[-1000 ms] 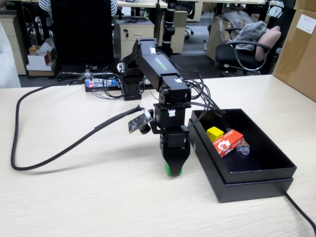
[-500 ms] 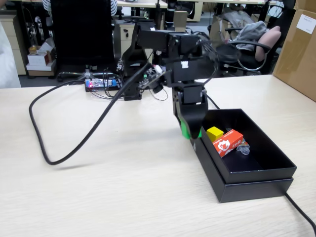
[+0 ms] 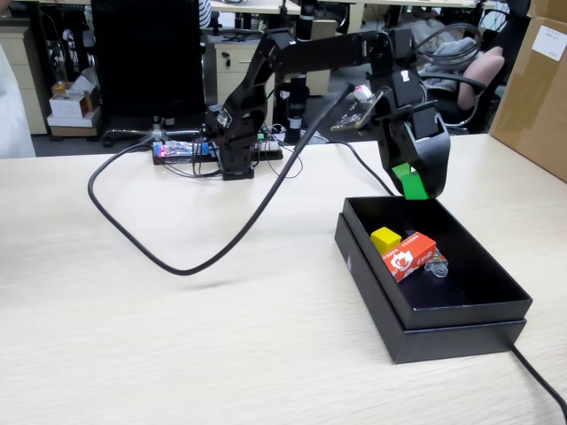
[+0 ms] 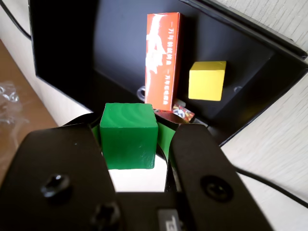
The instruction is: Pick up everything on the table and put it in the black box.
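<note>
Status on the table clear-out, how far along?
Done: the yellow cube and red carton already lie in the black box. In hand: the gripper is shut on the green cube, held above the box's far end. Left: release it into the box. No other task item shows on the table.
</note>
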Motion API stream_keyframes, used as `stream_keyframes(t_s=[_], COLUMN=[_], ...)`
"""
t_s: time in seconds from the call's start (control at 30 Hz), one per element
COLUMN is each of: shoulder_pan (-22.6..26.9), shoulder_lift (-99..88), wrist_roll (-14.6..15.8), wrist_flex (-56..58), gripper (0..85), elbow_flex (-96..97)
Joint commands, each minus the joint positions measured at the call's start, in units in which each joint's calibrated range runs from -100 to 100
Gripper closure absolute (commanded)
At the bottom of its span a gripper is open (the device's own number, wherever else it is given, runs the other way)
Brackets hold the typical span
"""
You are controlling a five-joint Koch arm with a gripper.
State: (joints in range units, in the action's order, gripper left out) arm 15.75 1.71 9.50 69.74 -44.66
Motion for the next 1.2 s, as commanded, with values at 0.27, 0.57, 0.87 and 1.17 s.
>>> stream_keyframes(t_s=[0.27, 0.57, 0.87, 1.17], shoulder_pan=[-0.4, -0.6, -2.2, -7.1], shoulder_lift=[7.0, 10.9, 1.6, -8.2], wrist_roll=[-3.9, -4.6, -4.6, -5.4], wrist_flex=[-0.1, -0.4, -0.5, -4.7], gripper=[79.5, 48.3, 45.0, 45.0], elbow_flex=[-1.9, -0.7, -6.1, 0.2])
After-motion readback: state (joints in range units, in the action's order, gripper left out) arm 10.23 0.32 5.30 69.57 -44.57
